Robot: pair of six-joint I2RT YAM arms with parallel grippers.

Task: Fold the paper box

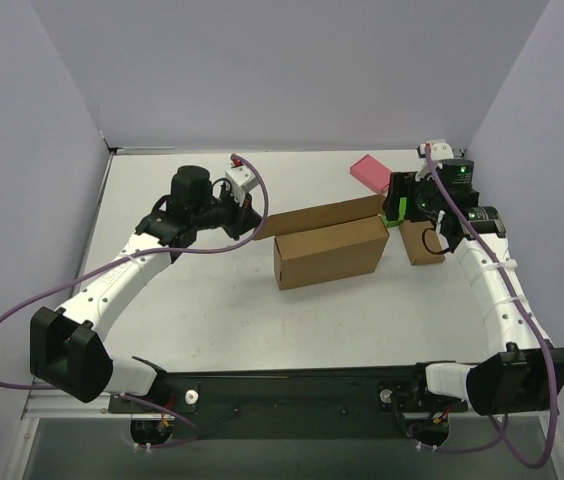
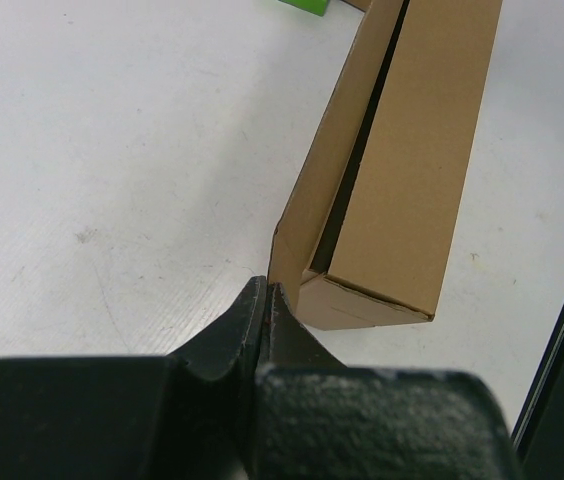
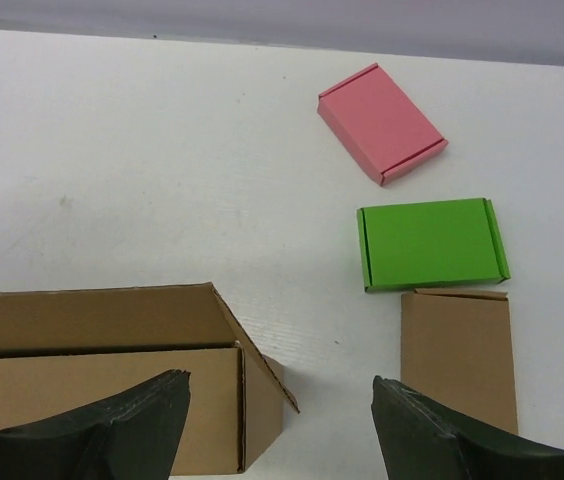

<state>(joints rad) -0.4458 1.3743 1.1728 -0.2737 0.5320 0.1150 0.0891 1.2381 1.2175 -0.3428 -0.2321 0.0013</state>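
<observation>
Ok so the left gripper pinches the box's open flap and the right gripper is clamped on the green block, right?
No: the right gripper is open and empty; the right wrist view shows the green block lying free on the table beyond it. The left gripper does pinch the flap of the paper box.

White table (image 1: 212, 310), a bit scuffed. The paper box (image 1: 329, 250) sits about mid-table, a touch toward the far edge, long side running left-right. Over by the far right corner are three little flat ones: a pink block (image 3: 382, 122) farthest back, a green block (image 3: 430, 243) nearer, and a small brown block (image 3: 457, 355) just beside the green.
</observation>
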